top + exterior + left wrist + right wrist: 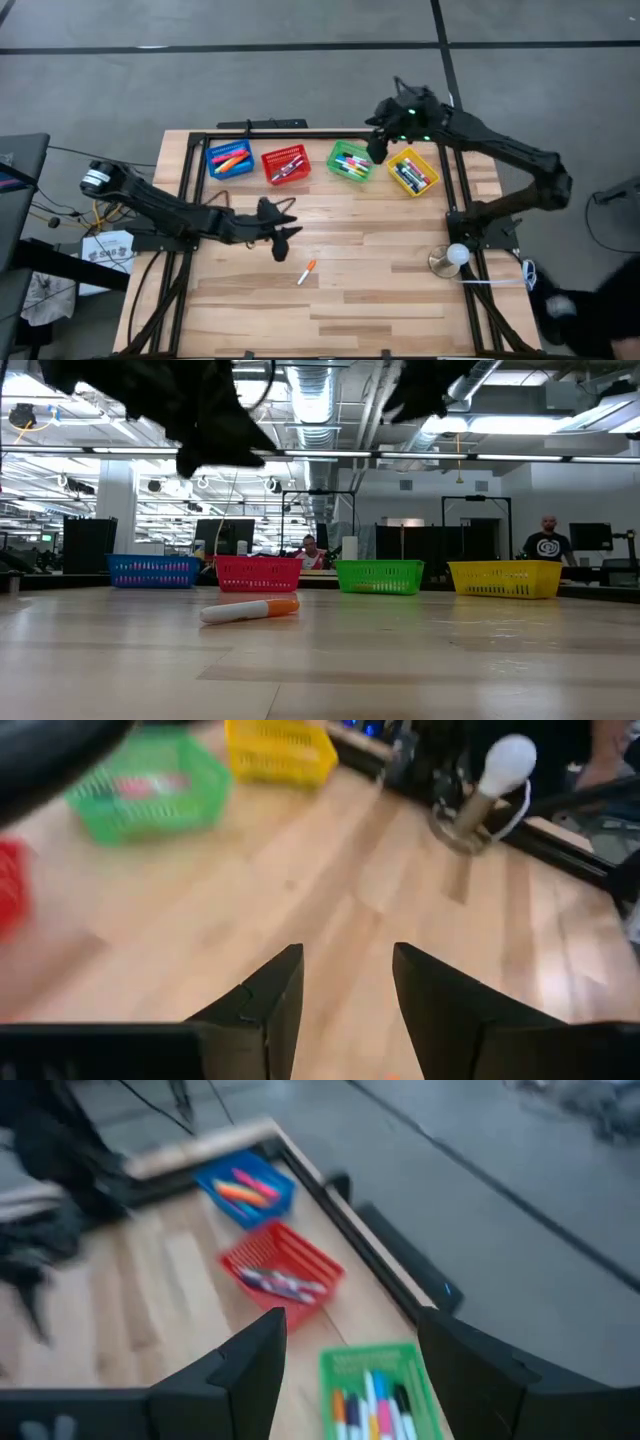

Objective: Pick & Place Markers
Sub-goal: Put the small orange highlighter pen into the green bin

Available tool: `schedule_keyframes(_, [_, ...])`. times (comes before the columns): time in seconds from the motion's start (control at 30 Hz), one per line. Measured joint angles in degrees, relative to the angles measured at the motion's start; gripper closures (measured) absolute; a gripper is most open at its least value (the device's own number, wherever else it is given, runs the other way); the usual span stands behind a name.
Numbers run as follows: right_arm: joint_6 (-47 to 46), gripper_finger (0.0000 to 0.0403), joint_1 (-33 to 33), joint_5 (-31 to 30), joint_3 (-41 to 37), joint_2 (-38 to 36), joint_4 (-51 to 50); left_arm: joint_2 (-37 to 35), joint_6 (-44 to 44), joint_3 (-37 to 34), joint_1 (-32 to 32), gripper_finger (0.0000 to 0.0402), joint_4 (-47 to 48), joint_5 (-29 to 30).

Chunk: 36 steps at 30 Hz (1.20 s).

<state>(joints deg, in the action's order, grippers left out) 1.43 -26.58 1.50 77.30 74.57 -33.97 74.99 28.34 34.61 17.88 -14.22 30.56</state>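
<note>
We look down on a wooden desk [400,290] with four small mesh baskets in a row along its far edge: a blue basket [230,160], a red basket [285,165], a green basket [351,161] and a yellow basket [413,172], each already holding markers, so most of the sorting seems done. The right arm reaches over the far side, and its right pincer [378,148] hangs above the gap between the green and yellow baskets; in its wrist view the jaws stand apart with nothing between them, over the green basket's markers. The left arm stretches across the middle of the desk, its left pincer [282,222] open and empty, with bare wood showing between its fingers. Near that pincer, toward the front edge, lies the one loose marker [306,272], white-bodied with an orange cap, flat on the wood. We judge it the only piece left, though the baskets' contents are too blurred to count. A white bulb on a stand [455,257] sits by the desk's right edge.
</note>
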Motion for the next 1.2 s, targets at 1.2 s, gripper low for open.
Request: schedule_keyframes(1.2, [-15.1,0.0184,38.7,-9.6,-0.2,-4.9,0.3,31.3,23.5,16.3,8.4,0.0247,12.7,-3.7])
